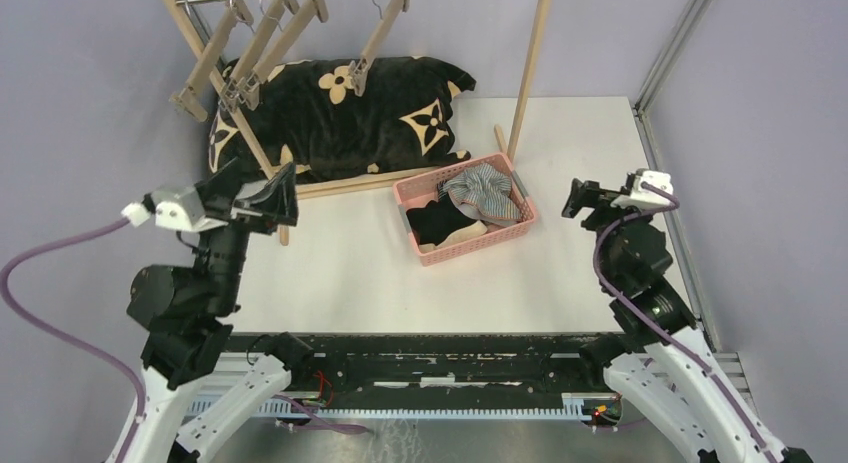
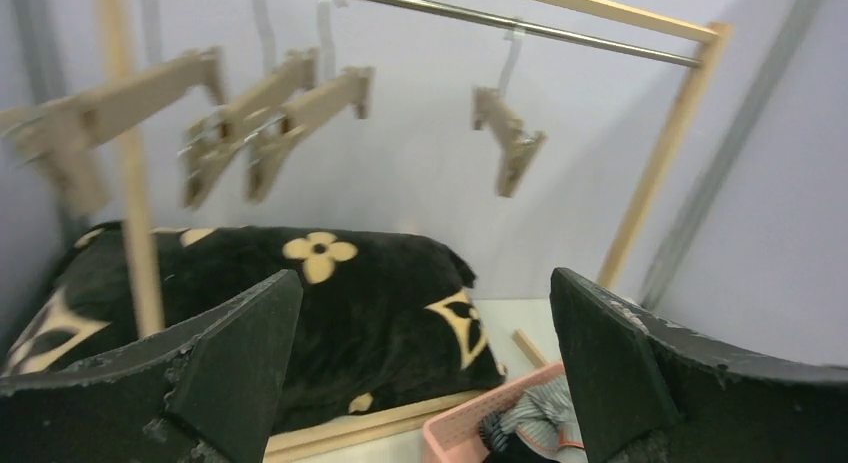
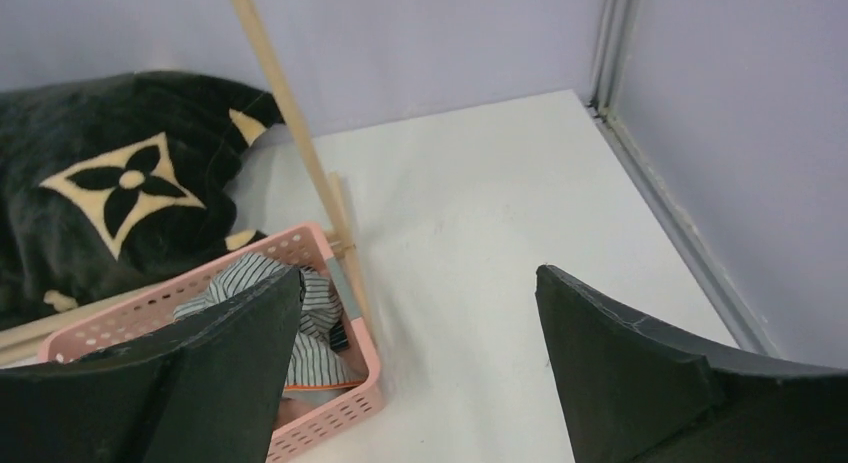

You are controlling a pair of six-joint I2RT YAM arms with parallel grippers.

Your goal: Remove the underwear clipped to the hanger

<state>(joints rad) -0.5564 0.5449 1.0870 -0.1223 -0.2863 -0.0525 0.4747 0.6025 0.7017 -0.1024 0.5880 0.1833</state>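
Several wooden clip hangers (image 1: 265, 45) (image 2: 508, 138) hang bare on the metal rail (image 2: 500, 21). The grey-and-white striped underwear (image 1: 485, 191) (image 3: 305, 318) (image 2: 535, 415) lies crumpled in the pink basket (image 1: 520, 228) (image 3: 340, 408) (image 2: 490, 411), on top of the plain black underwear (image 1: 438, 223). My left gripper (image 1: 285, 195) (image 2: 425, 283) hovers open and empty left of the basket, facing the rack. Right of the basket, my right gripper (image 1: 572, 198) (image 3: 417, 278) is open with nothing between its fingers.
A black floral blanket (image 1: 340, 113) (image 2: 340, 303) (image 3: 100, 198) lies under the rack. The rack's wooden right post (image 1: 530, 63) (image 3: 290, 113) stands just behind the basket, and its base bar (image 1: 360, 183) runs along the table. A metal frame rail (image 1: 665, 173) edges the right side.
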